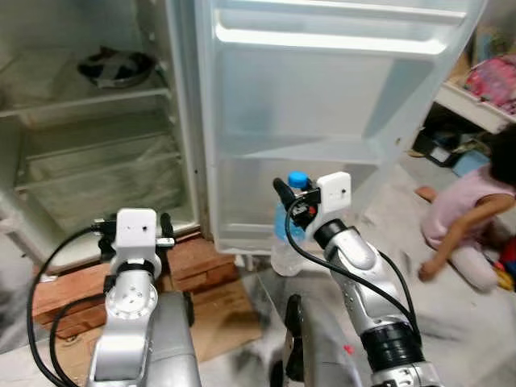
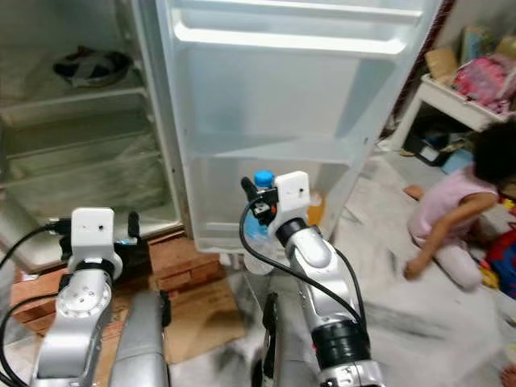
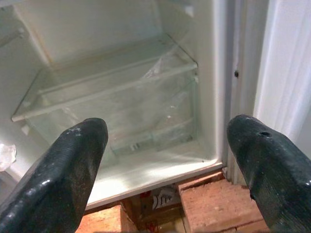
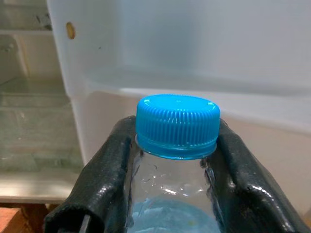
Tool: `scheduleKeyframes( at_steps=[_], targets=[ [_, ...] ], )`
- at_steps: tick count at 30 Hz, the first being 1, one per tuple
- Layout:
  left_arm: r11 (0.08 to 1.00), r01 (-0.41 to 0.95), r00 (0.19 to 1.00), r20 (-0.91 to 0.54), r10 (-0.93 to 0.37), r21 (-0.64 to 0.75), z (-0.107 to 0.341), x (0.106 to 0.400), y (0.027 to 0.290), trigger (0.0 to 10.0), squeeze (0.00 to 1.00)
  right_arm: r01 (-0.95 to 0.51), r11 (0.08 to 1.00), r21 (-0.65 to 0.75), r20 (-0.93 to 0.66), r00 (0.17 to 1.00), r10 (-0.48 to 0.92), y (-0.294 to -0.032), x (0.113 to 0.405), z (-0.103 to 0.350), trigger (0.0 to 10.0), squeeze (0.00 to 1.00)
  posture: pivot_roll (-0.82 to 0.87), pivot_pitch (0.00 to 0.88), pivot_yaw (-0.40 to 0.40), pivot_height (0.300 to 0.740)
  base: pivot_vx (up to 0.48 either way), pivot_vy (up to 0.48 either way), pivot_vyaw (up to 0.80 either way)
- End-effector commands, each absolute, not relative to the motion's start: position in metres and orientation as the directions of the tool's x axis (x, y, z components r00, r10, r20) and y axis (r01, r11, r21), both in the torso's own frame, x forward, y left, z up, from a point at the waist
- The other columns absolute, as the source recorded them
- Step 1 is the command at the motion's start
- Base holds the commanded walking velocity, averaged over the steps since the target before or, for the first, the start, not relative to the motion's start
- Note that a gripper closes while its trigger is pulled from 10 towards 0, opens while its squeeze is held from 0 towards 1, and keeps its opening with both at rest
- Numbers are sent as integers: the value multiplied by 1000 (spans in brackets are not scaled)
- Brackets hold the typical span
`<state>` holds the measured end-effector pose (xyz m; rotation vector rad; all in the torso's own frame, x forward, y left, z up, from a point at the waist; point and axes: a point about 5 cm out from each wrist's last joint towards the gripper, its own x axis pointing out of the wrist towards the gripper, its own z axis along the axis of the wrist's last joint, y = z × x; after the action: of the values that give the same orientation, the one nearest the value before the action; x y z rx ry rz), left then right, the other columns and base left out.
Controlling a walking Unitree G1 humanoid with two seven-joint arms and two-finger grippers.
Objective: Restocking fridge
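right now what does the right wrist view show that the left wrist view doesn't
Right wrist view alone: the right gripper closed on the neck of a clear plastic water bottle with a ribbed blue cap, its black fingers pressed against both sides, facing the white inner shelf of the open fridge door.

Left wrist view alone: the left gripper with its fingers spread and nothing between them, and reddish bricks under the fridge.

Both: the clear crisper drawer and the white fridge interior.

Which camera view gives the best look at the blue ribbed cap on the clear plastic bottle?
The right wrist view: the blue ribbed cap sits close and sharp, with the right gripper clamped just below it. Both eye views show it small, partly behind the gripper.
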<state>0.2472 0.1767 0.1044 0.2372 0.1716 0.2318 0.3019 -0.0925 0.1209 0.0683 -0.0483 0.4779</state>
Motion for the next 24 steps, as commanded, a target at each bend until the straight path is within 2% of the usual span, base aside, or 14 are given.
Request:
scheduleKeyframes(
  at_steps=[1, 7, 13, 21, 24],
  targets=[
    [951, -196, 964, -133, 232, 239, 106, 249, 171, 10000, 0, -466, 885, 16, 114, 880, 461, -96, 304, 133, 10000, 0, 93, 16, -86, 540, 0, -322, 0],
    [947, -214, 958, -137, 251, 240, 105, 250, 173, 10000, 0, -497, 867, 32, 137, 861, 489, -90, 302, 137, 10000, 0, 87, 17, -86, 540, 0, -321, 0],
    [935, -267, 949, -103, 297, 232, 110, 250, 177, 10000, 0, -561, 828, 5, 161, 817, 553, -81, 301, 142, 10000, 0, 87, 17, -88, 540, 0, 0, 0],
    [884, -389, 904, -78, 421, 259, 113, 247, 195, 10000, 0, -602, 799, 4, 176, 787, 591, -74, 299, 145, 10000, 0, 97, 18, -89, 540, 0, 0, 0],
    [871, -404, 896, -72, 439, 281, 113, 243, 201, 10000, 0, -629, 777, -41, 196, 757, 623, -62, 299, 147, 10000, 0, 112, 25, -87, 540, 0, 0, 0]
  ],
)
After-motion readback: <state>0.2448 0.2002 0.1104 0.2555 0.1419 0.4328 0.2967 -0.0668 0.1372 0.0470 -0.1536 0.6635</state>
